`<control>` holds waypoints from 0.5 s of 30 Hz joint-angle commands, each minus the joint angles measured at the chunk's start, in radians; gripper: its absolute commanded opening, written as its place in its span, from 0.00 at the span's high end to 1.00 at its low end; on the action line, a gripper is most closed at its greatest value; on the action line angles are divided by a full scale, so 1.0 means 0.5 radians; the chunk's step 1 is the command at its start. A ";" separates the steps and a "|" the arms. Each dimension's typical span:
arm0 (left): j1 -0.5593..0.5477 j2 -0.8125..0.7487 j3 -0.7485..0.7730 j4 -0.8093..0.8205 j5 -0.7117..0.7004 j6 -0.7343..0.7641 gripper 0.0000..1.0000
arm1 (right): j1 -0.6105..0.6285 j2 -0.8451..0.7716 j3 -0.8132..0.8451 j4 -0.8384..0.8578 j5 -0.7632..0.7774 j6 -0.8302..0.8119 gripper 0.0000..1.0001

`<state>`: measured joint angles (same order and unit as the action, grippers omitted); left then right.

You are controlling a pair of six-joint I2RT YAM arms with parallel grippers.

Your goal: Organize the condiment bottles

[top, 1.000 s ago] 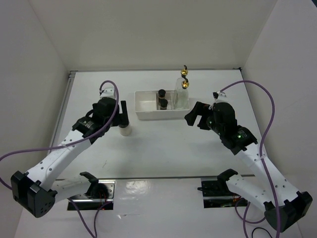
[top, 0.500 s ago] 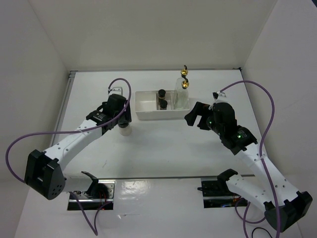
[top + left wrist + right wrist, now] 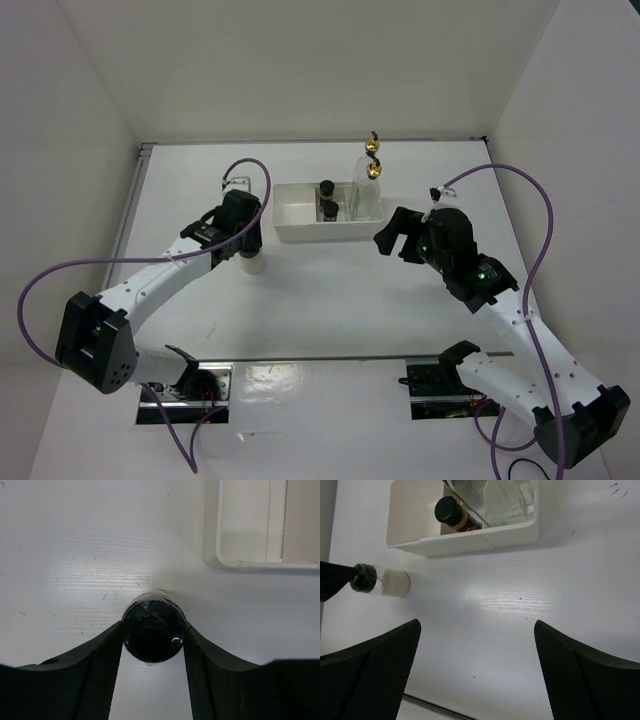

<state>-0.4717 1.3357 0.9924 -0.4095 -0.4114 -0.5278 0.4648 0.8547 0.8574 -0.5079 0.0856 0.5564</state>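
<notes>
Now the left end effector (image 3: 153, 629) has narrowed, apparently clasping the whitish jar (image 3: 395, 583), ready for lifting; right end effector (image 3: 476, 626) gapes empty.

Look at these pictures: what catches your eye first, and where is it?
The left gripper clasps a whitish jar by its black cap, on the table just left of the white tray. Two tall glass bottles with gold spouts stand in the tray's right end, the open right gripper hovering nearby.

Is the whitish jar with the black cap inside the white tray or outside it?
Outside. The whitish jar stands on the table left of the white tray, between the fingers of the left end effector.
</notes>
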 commanded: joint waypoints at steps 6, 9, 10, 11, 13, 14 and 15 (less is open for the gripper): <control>0.011 0.050 0.012 0.043 -0.006 -0.031 0.51 | 0.015 -0.031 0.031 0.049 0.059 -0.027 0.02; 0.011 0.050 0.012 0.043 -0.006 -0.031 0.55 | 0.015 -0.031 0.031 0.068 0.059 -0.027 0.02; 0.011 0.050 0.012 0.043 -0.006 -0.031 0.57 | 0.015 -0.031 0.031 0.068 0.059 -0.027 0.02; 0.011 0.050 0.012 0.043 -0.006 -0.031 0.57 | 0.015 -0.031 0.031 0.068 0.059 -0.027 0.02; 0.011 0.050 0.012 0.043 -0.006 -0.031 0.64 | 0.015 -0.031 0.031 0.068 0.059 -0.027 0.02; 0.011 0.050 0.012 0.043 -0.006 -0.031 0.67 | 0.015 -0.031 0.031 0.068 0.059 -0.027 0.02; 0.011 0.050 0.012 0.043 -0.006 -0.031 0.70 | 0.015 -0.031 0.031 0.068 0.059 -0.027 0.02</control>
<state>-0.4717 1.3582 0.9924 -0.4099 -0.4103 -0.5301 0.4648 0.8547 0.8574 -0.5083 0.0982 0.5529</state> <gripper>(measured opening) 0.372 0.980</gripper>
